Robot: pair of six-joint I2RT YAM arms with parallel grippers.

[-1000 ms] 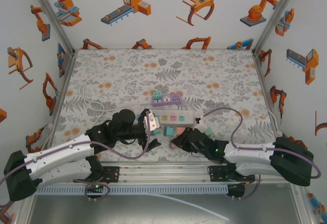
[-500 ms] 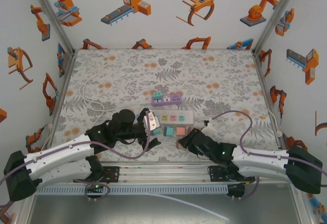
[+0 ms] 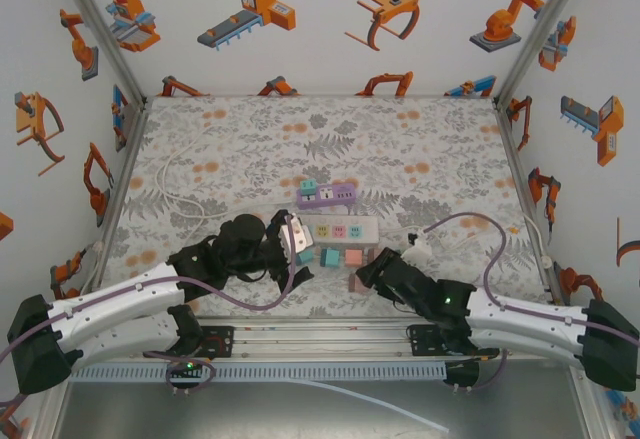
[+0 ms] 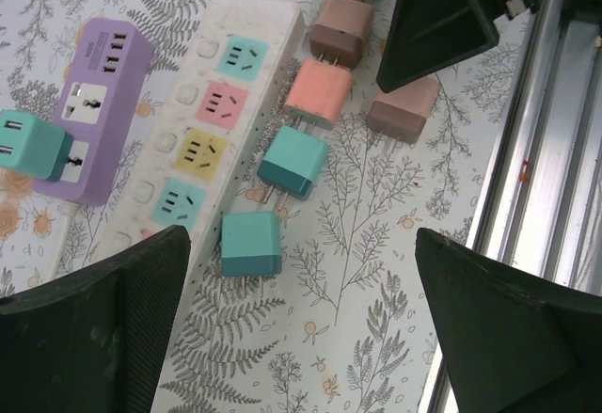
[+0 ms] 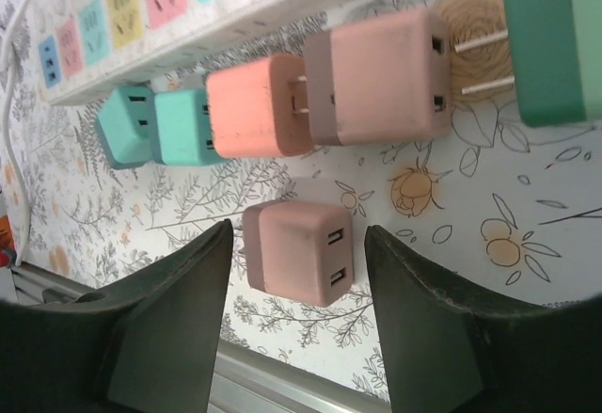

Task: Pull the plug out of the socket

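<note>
A white power strip (image 3: 340,229) (image 4: 202,131) lies mid-table, and all of its coloured sockets that I see stand empty. Behind it, a purple strip (image 3: 328,195) (image 4: 99,103) has a teal plug (image 3: 309,188) (image 4: 28,145) seated in it. My right gripper (image 3: 365,274) (image 5: 297,272) is open, low by the near edge. A mauve plug (image 5: 301,251) (image 4: 403,117) lies flat on the table between its fingers, with a gap on each side. My left gripper (image 3: 297,244) (image 4: 301,338) hangs wide open over the strip's left end, holding nothing.
Several loose plugs lie in a row in front of the white strip: teal (image 4: 251,244), teal (image 4: 293,161), salmon (image 5: 254,107), a larger mauve one (image 5: 381,74) and green (image 5: 555,41). The metal rail (image 4: 541,150) runs along the table's near edge, just in front of the right gripper.
My right gripper's jaws have opened and let go of the mauve plug, which now rests on the table. The right arm has shifted slightly right. The left arm has stayed put.
</note>
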